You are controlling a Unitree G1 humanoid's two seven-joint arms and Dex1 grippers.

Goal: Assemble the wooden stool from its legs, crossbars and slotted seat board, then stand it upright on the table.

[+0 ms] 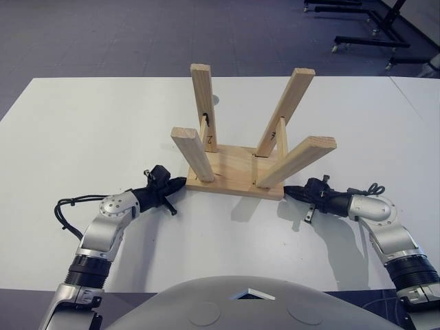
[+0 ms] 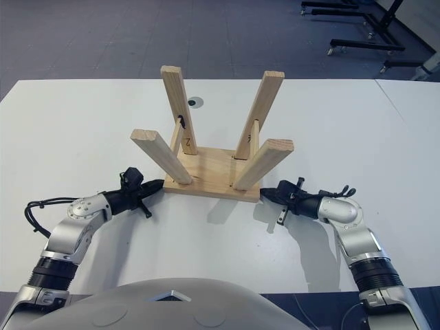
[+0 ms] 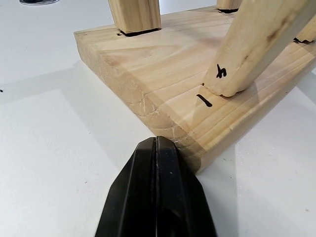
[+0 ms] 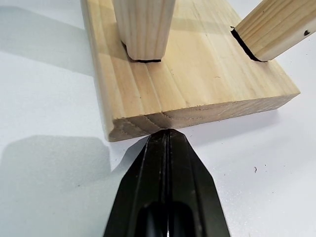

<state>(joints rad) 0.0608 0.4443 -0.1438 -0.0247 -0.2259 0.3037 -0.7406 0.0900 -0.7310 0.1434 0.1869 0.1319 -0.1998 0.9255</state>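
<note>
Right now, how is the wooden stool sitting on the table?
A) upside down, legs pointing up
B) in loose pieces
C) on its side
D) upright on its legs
A: the seat board lies flat on the table with all four legs sticking up.

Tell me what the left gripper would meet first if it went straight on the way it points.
Probably the seat board: the shut left gripper points at its near corner, seemingly touching or just short of it.
</note>
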